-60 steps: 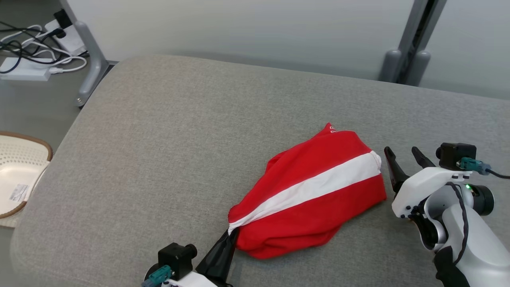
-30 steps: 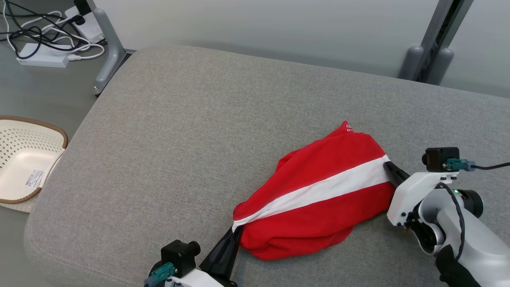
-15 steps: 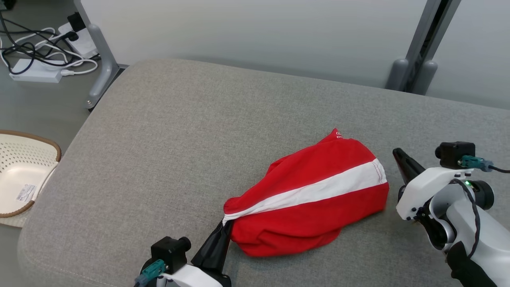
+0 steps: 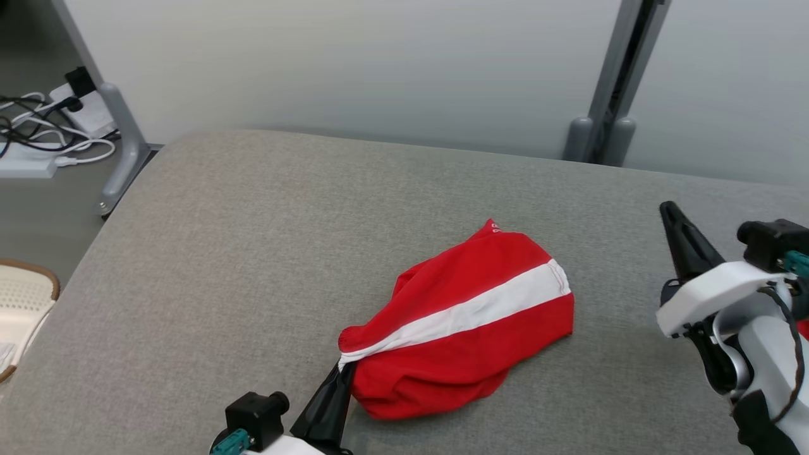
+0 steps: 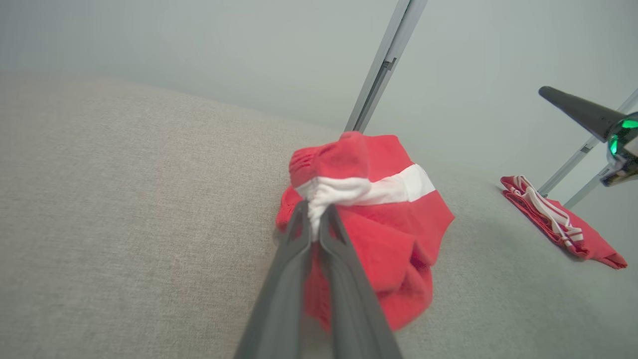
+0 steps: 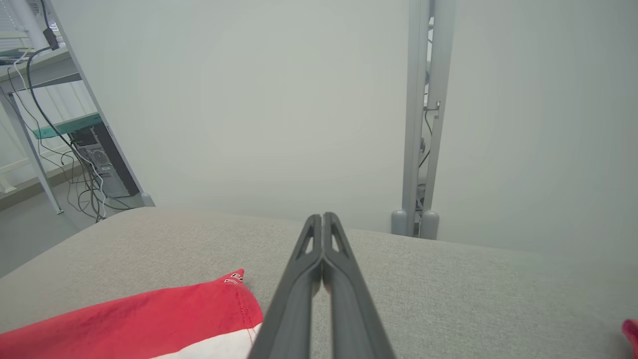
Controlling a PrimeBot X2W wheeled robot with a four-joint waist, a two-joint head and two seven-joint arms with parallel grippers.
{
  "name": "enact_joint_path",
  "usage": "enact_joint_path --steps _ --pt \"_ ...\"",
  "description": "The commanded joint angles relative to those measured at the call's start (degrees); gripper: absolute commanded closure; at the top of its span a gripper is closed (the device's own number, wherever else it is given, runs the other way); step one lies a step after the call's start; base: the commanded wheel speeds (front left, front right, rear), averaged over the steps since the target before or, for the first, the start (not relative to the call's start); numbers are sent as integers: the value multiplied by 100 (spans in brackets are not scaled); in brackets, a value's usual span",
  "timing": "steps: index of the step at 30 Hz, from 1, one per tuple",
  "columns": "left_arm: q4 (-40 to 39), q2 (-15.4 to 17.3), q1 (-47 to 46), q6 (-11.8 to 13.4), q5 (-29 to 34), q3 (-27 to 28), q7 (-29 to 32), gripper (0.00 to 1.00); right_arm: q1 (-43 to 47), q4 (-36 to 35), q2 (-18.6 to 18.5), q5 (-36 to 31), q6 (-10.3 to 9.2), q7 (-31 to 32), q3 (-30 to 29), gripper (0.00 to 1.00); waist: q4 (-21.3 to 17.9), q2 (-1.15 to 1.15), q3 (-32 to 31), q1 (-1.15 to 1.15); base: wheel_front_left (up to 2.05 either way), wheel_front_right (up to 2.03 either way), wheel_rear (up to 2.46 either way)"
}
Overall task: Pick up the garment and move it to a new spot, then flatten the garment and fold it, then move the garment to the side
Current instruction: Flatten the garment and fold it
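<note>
A: Two grippers, one garment [image 4: 468,322]. Status, left to right?

B: Far left is a white basket [image 4: 19,297] on the floor, off the table [image 4: 253,253]. Not involved.

A: Left arm?

B: The left gripper [image 4: 341,373] is at the table's near edge, fingers clamped on the garment's near-left end, right on the bunched white stripe. The left wrist view confirms cloth pinched between the tips.

A: Garment itself?

B: Red with a white stripe, crumpled in a heap on the table, centre-right. Its long axis follows the stripe, from the near-left pinch up to the far-right end.

A: Right arm?

B: The right gripper [image 4: 669,212] has its fingers pressed together and holds nothing. It is well apart from the garment, off the far-right end. In the right wrist view the red cloth lies below-left of the fingers.

A: So what does the next move turn on?

B: My read is that flattening needs the far-right end pulled out along the stripe. The right arm is nearer to it, so it would open, then come left and down.

A: Risks?

B: Catching only one layer. Also a second red piece [image 5: 558,224] lies further right on the table, so don't mix them up.
</note>
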Motion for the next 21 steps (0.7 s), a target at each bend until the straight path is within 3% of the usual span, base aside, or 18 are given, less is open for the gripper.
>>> enact_joint_path --steps 1,7,14,15,16,17,21 --pt "-7 23 42 20 35 42 -20 100 400 -325 33 -404 1 -27 -379 100 -132 0 -68 0 0 0 0" --pt "-25 24 140 33 39 154 -20 100 1335 -1227 376 -1196 0 -30 -1247 100 -294 0 -154 0 0 0 0" --pt "-44 23 229 4 47 260 -20 100 2762 -2633 1123 -1985 1 -27 -2227 100 -411 0 -209 0 0 0 0" --pt "-42 26 220 -1 53 274 -20 100 2926 -2812 1223 -2049 1 -23 -2327 59 -425 0 -206 0 0 0 0" --pt "-40 24 220 -9 56 290 -20 100 3099 -2933 1306 -2128 1 -22 -2399 5 -435 0 -199 0 0 0 0" --pt "-33 24 219 -17 57 299 -20 100 3256 -2998 1374 -2169 1 -19 -2450 0 -445 0 -193 0 0 0 0" --pt "-9 23 211 -39 68 315 -20 100 3503 -3087 1506 -2263 1 -1 -2523 0 -454 0 -171 0 0 0 0"
